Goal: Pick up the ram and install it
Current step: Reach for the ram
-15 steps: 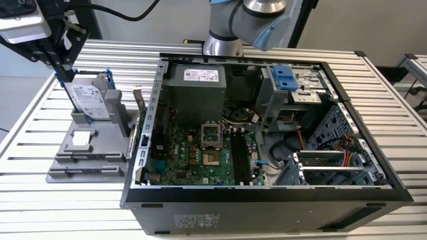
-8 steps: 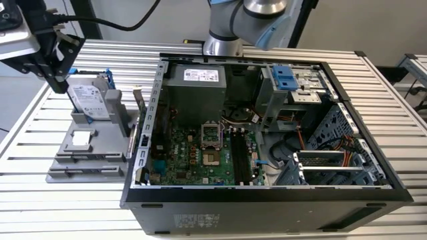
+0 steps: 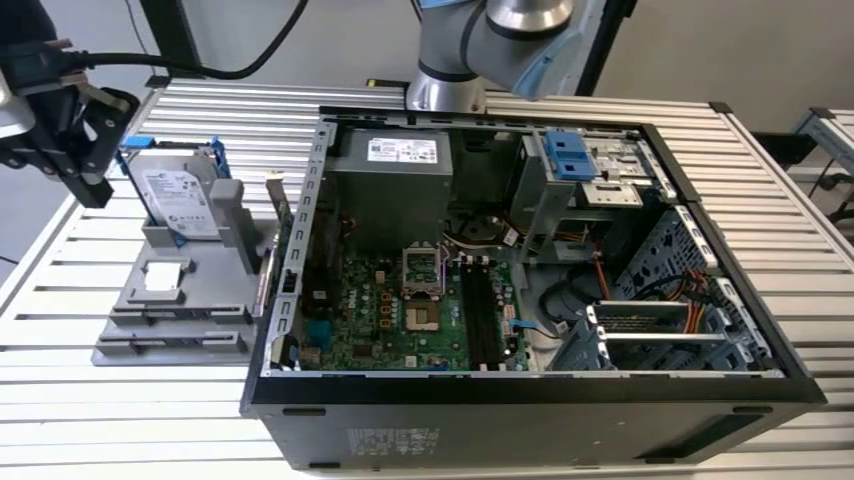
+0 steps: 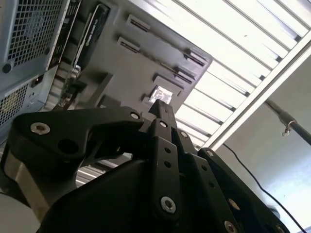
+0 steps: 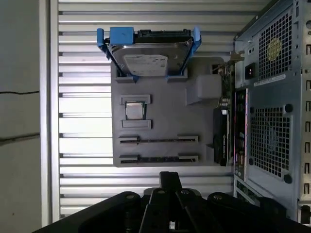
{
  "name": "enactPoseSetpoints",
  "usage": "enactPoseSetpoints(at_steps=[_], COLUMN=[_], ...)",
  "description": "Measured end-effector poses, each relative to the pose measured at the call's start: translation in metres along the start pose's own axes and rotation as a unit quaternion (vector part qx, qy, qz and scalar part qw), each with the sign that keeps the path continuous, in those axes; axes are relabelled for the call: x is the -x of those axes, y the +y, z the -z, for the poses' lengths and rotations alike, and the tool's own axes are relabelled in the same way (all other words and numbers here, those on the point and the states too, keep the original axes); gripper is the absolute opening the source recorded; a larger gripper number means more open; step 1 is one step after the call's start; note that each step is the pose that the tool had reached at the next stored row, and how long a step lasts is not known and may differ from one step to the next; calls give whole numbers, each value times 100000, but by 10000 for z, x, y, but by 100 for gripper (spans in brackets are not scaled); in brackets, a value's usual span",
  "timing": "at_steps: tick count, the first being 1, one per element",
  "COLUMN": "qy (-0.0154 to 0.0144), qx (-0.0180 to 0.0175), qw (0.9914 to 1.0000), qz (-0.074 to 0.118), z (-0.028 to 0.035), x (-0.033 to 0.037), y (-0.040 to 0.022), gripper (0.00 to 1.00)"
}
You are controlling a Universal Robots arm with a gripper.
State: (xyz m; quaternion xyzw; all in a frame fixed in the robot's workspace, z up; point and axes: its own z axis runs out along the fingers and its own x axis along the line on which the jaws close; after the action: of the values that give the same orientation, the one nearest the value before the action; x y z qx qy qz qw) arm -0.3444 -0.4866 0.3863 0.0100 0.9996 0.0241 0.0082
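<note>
My gripper (image 3: 91, 190) hangs at the exterior view's left, above the table and beside the grey parts holder (image 3: 200, 285). In both wrist views its black fingers (image 5: 170, 178) meet at one tip (image 4: 160, 110), shut with nothing between them. The holder carries two long narrow slots (image 5: 158, 139), each showing a thin dark line. I cannot tell whether that line is the ram. The open computer case (image 3: 534, 385) lies to the holder's right, with the motherboard's black slots (image 3: 475, 310) inside it.
A silver hard drive in a blue frame (image 3: 180, 195) stands upright at the holder's back. A small square chip (image 5: 134, 109) rests in the holder's middle. An upright card (image 3: 278, 205) stands between holder and case. The slatted metal table (image 3: 120, 400) surrounds everything.
</note>
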Motion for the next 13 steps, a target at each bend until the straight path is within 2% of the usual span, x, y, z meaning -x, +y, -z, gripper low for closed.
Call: enactPoseSetpoints(at_steps=[13], qy=[9], qx=[3], qw=[100000], qz=[138], z=[-6], x=[-15], y=[-31], gripper=[0])
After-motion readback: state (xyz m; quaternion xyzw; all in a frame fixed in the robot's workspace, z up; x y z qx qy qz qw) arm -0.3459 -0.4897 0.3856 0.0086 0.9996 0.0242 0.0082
